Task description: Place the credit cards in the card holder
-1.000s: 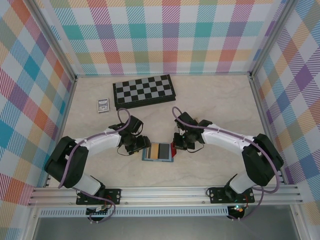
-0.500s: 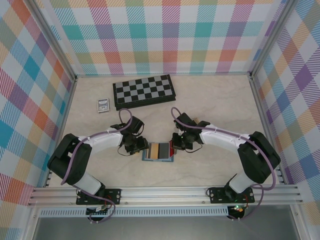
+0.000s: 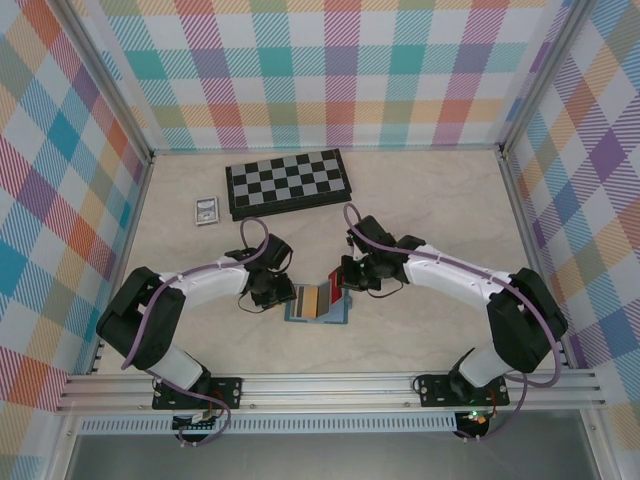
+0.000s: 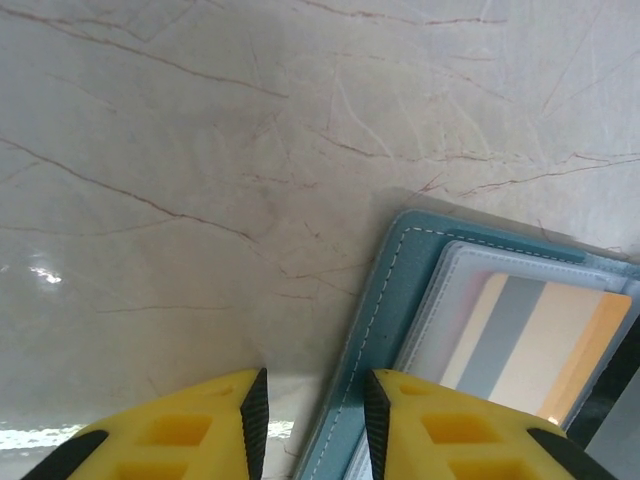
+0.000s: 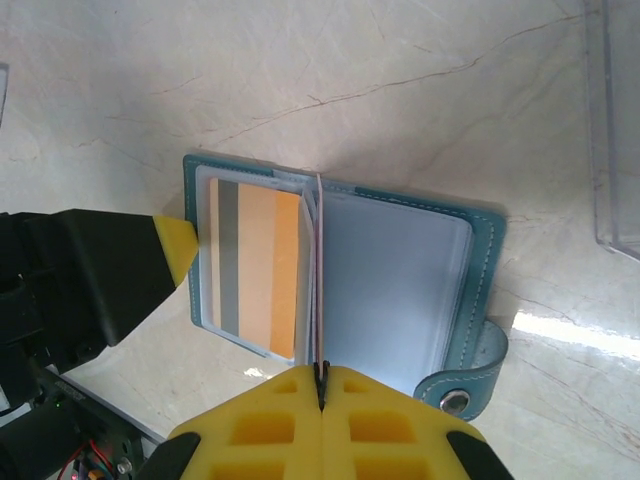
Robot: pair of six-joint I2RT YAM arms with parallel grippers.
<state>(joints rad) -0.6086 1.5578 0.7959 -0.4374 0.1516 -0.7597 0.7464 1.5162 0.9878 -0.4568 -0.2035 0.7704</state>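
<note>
Holder [image 5: 395, 280] open flat on bench [image 5: 300, 60]. Left gripper [image 4: 313, 400] narrow, astride its left edge: pin it down. Right gripper [image 5: 322, 375] pinched on red card [image 3: 335, 289], upright at spine: tilt yours squarely into empty sleeve.

The top camera hangs high above and behind the arm bases [image 3: 195, 388]. It faces down and forward over the whole table [image 3: 440, 220], from the near rail [image 3: 330, 385] to the far wall [image 3: 330, 90]. The left wrist camera sits very close to the tabletop, looking down past the left fingers [image 4: 180, 440] at the holder [image 4: 385, 300] and its left edge. The right wrist camera rides a little higher, looking straight down on the open holder, with the right fingers [image 5: 260, 430] at the frame's bottom. All three views share the holder, and one of the left fingers [image 5: 178, 245] reaches into the right wrist view.
</note>
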